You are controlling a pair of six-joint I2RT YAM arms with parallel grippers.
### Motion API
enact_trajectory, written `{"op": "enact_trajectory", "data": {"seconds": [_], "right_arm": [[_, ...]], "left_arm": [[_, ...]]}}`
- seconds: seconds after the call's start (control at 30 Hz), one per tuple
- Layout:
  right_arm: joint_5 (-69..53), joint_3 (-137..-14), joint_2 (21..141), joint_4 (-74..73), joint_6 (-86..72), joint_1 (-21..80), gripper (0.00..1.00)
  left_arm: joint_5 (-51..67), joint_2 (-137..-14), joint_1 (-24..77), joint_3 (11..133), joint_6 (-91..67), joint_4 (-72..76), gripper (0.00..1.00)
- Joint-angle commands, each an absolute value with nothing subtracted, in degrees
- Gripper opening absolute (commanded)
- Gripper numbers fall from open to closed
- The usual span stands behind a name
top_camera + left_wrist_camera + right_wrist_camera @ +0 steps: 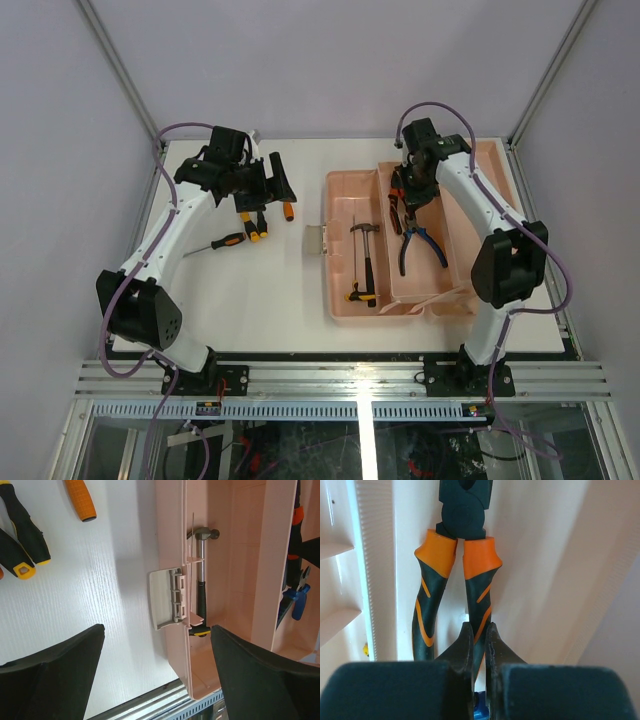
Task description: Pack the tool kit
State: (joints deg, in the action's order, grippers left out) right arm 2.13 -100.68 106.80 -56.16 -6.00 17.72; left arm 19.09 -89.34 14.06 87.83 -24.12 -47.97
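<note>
The pink tool box (332, 290) lies open right of centre. A hammer (366, 262) lies in its left half and blue-handled pliers (421, 246) in the right half. My right gripper (408, 193) is shut on one handle of the orange-and-black pliers (434, 592), held over the box's right half next to the blue pliers. My left gripper (272, 183) is open and empty above the table, left of the box. Below it lie four screwdrivers: one with a bare shaft (222, 243), two black-and-yellow ones (252, 226) and an orange-handled one (288, 210).
The box's latch flap (162, 597) sticks out from its left wall towards the table. The hammer (200, 582) and the blue pliers (299, 595) show in the left wrist view. The table's front rail (340, 380) runs along the near edge.
</note>
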Motion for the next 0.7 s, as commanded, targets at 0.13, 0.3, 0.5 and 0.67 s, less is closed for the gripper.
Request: {"op": "enact_trajectory", "data": {"seconds": [0.13,0.3,0.5,0.67], "right_arm": [[8.52,-105.81,108.15,-55.28,-3.14,17.57,0.1],[4.23,-105.47,106.55,-55.65,-4.8,17.55,0.37],[2.75,-102.7,101.9,-58.85,-5.05,17.57,0.46],[2.18,-98.17,98.53,-59.7,-4.94,17.53,0.45]], "left_arm": [[20.78,-88.52,13.71,87.89,-24.09,-45.32,0.85],[20.88,-88.12,13.71,87.23,-23.98,-45.31,0.85],[20.94,-87.95,13.71,86.81,-23.69,-45.31,0.85],[21.76,-88.8,13.72,87.54,-23.95,-45.35,0.85]]}}
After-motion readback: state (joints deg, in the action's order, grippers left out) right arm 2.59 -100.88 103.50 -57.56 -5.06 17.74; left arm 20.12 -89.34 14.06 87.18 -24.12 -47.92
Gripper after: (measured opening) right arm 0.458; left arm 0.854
